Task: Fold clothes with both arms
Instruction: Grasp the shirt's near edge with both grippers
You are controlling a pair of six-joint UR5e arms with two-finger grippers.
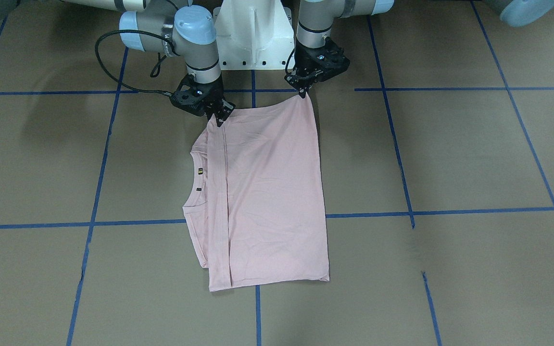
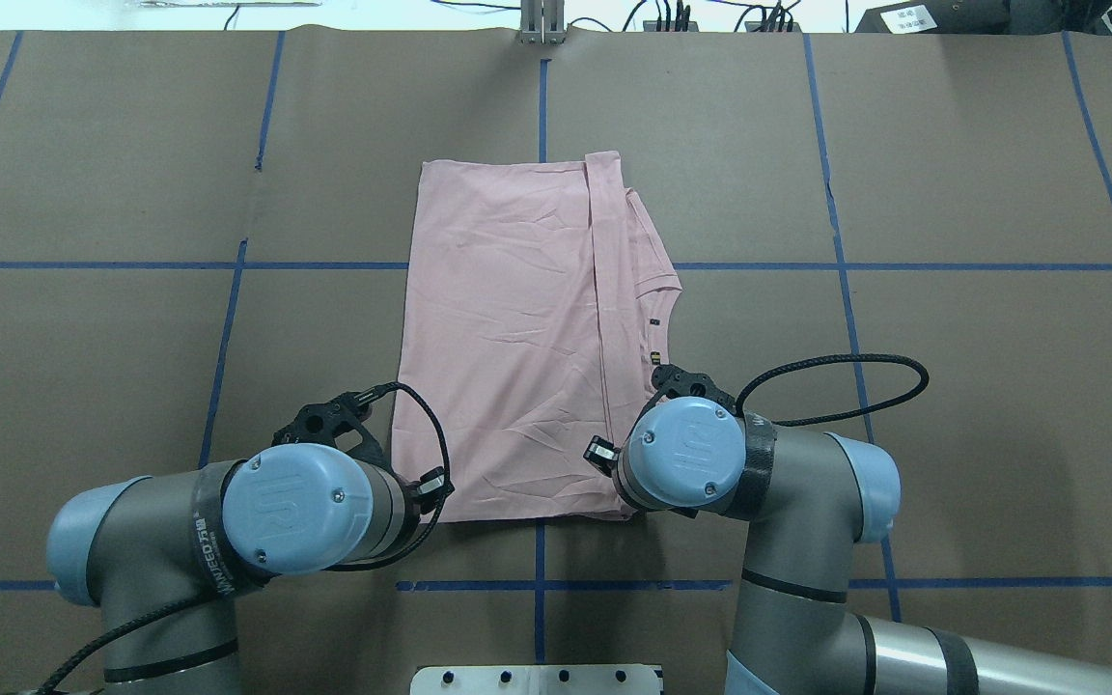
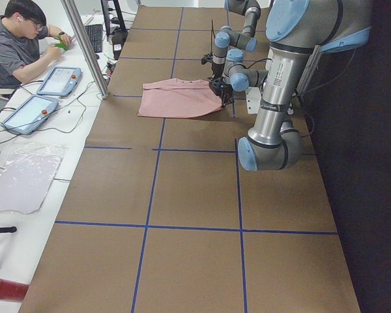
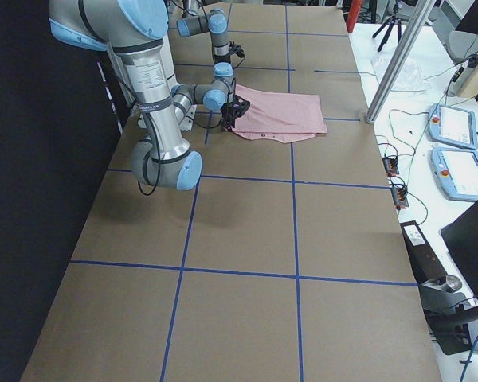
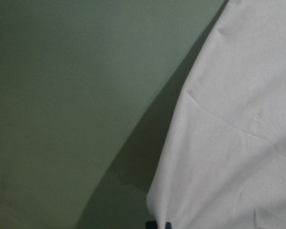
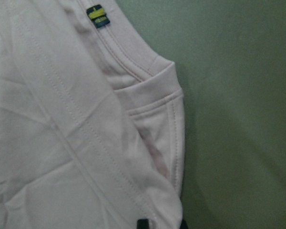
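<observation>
Brown paper covers the long table (image 1: 450,158), which blue tape lines (image 1: 450,211) mark off in squares. Near its middle, just ahead of the white pedestal base (image 1: 253,43), we see the pale pink short-sleeved T-shirt (image 1: 272,192). It lies folded into a long rectangle, with its ribbed round collar (image 1: 196,180) toward the robot's right. The black left gripper (image 1: 304,91) is clenched on one near corner of the shirt, which is drawn up to a point. The black right gripper (image 1: 220,117) is closing on the other near corner, beside the folded-in sleeve. In both wrist views we find cloth lying right against the fingertips.
</observation>
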